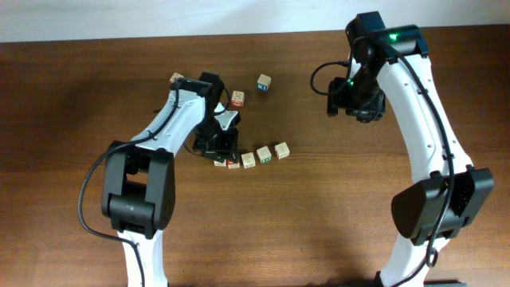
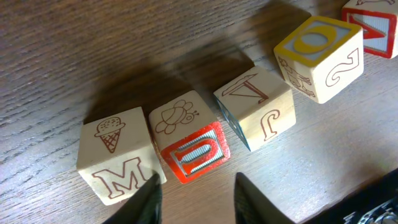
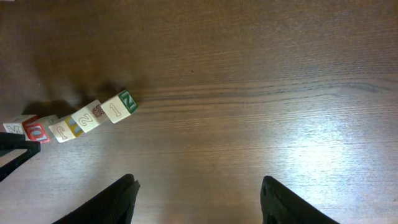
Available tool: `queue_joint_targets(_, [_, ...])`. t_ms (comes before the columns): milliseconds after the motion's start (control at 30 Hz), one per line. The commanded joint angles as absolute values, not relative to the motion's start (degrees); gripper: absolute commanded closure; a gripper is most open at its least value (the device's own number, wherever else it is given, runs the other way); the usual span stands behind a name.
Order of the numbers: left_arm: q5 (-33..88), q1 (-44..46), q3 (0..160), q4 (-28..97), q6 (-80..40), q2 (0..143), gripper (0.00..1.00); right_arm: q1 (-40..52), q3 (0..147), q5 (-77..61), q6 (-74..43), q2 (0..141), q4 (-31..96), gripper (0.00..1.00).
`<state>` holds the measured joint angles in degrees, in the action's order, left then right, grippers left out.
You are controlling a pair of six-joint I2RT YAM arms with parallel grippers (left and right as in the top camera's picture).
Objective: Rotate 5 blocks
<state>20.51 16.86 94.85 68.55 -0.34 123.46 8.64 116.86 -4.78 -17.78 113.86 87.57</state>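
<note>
Several blocks lie in a slanted row (image 1: pixel 249 159) at mid-table. The left wrist view shows them close up: a tan M block with an ice cream (image 2: pixel 118 158), a red-framed U block (image 2: pixel 189 140), a J block (image 2: pixel 258 106), a yellow-framed O block (image 2: pixel 320 56) and a red V block (image 2: pixel 373 25). My left gripper (image 2: pixel 196 193) hangs open just in front of the U block, nothing between its fingers; its left fingertip (image 2: pixel 152 190) overlaps the M block's corner. My right gripper (image 3: pixel 196 186) is open over bare wood, with the row far to its left, ending in a green N block (image 3: pixel 121 104).
Behind the row lie loose blocks: one with red markings (image 1: pixel 237 99), one with a dark face (image 1: pixel 264 82), and one partly hidden by the left arm (image 1: pixel 174 78). The right arm (image 1: pixel 355 96) hovers at the back right over the wooden table (image 1: pixel 335 207).
</note>
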Motion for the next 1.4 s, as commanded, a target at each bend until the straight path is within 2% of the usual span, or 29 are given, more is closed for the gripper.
queue_joint_targets(0, [20.14,16.69,101.84,70.15,-0.89,124.16,0.65,8.67,115.77,-6.24,-17.8,112.99,86.13,0.36])
queue_joint_targets(67, [18.94,16.29,109.38,73.23,-0.86,124.16,0.6,8.67,113.86,-8.43,-17.8,113.14,85.01,0.37])
queue_joint_targets(133, [14.15,15.22,119.33,78.02,-0.91,124.16,0.48,9.45,110.69,-9.98,-17.78,113.95,82.89,0.45])
queue_joint_targets(167, [12.53,14.76,121.64,79.22,-0.93,124.16,0.47,10.02,109.23,-10.07,-17.76,113.95,81.52,0.48])
queue_joint_targets(267, [5.19,11.6,124.57,81.71,-6.02,124.16,0.48,13.17,101.34,-9.93,-17.58,113.95,73.6,0.59])
queue_joint_targets(367, [3.88,6.81,124.55,83.02,-9.19,124.42,0.53,14.26,93.65,-10.87,-18.87,113.95,66.11,0.69])
queue_joint_targets(467, [1.67,2.26,124.55,82.81,-13.56,124.73,0.54,14.28,85.17,-12.53,-18.9,113.95,56.51,0.76])
queue_joint_targets(567, [1.65,0.78,124.55,82.81,-13.69,124.77,0.54,14.28,79.05,-17.15,-18.87,113.97,47.31,0.77])
queue_joint_targets(667, [1.65,0.97,124.55,82.78,-13.69,124.77,0.53,14.31,78.11,-20.08,-18.94,115.63,44.31,0.78])
queue_joint_targets(1067, [1.67,1.13,124.55,82.76,-14.15,124.77,0.53,14.31,78.11,-23.92,-20.18,118.24,41.06,0.78])
queue_joint_targets(1367, [1.69,1.13,124.55,82.81,-14.57,124.77,0.53,18.17,78.11,-25.08,-24.36,118.24,39.83,0.79])
